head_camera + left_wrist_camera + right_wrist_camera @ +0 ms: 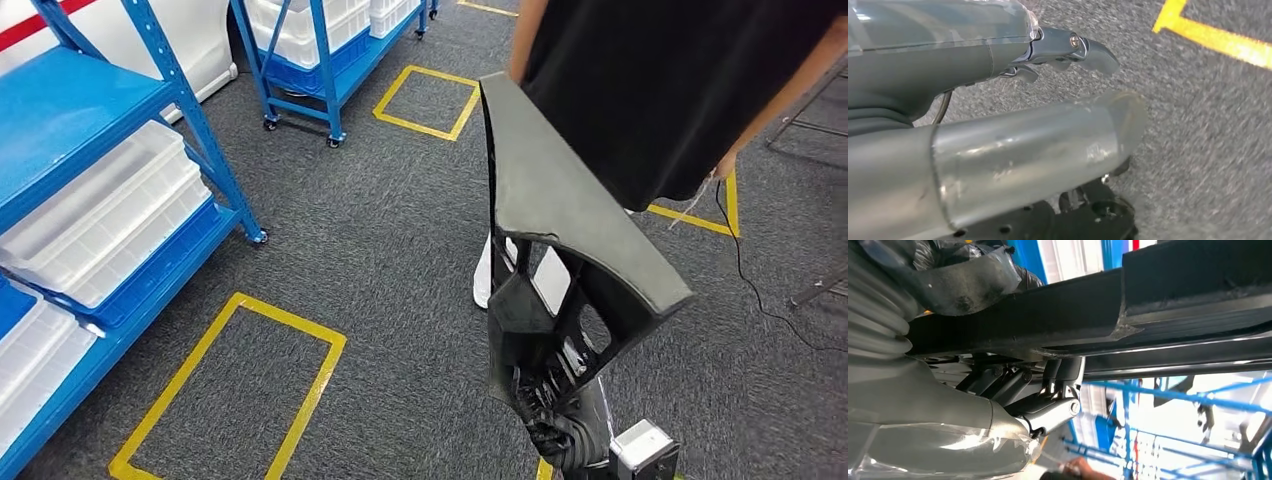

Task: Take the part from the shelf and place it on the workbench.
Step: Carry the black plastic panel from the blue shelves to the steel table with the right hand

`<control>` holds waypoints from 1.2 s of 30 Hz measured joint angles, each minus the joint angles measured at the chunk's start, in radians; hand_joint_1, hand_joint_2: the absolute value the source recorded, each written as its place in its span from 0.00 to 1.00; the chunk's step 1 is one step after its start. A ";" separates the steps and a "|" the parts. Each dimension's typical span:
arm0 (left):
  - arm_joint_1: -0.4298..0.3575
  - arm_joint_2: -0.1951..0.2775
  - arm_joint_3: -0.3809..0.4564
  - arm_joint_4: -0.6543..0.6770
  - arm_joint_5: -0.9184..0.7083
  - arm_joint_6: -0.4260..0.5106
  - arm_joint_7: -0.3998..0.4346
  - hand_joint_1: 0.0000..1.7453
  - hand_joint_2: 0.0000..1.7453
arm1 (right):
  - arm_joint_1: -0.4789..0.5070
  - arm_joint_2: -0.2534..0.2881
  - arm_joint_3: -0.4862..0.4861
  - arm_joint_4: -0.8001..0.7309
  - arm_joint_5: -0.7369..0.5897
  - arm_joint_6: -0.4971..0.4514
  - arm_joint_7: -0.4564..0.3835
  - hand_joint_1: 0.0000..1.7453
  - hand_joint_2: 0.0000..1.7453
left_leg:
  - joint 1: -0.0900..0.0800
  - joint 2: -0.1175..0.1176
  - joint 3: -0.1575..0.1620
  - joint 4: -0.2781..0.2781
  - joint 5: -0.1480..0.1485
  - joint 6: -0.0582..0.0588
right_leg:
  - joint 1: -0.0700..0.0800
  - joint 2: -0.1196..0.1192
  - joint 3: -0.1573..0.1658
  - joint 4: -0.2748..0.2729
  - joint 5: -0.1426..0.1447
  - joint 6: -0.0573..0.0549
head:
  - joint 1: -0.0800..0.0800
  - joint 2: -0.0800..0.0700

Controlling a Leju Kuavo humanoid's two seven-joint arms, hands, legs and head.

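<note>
Part held upright in the right robot hand, away from the shelf

The right robot hand (pixel 560 425) grips the dark part (pixel 560 230) at its lower end; the long axis rises up and forward above the carpet floor (pixel 380 230). The blue shelf (pixel 120 200) stands to the left. The left robot hand (pixel 998 100) hangs with fingers apart, holding nothing. No tabletop in sight, so carrying seems unfinished.

one part (pixel 560 215), two shelves (pixel 95 190), one person (pixel 660 80)

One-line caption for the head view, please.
Right hand holds a black plastic part upright over grey carpet, blue shelves beside, a person ahead.
</note>
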 joint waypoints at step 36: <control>0.035 0.010 0.007 0.011 -0.045 0.012 -0.044 0.00 0.00 | 0.114 0.000 -0.087 -0.083 0.090 -0.300 -0.103 1.00 1.00 | -0.008 0.056 -0.007 0.011 -0.007 0.008 | 0.002 -0.030 -0.005 0.000 0.038 0.001 | 0.001 0.000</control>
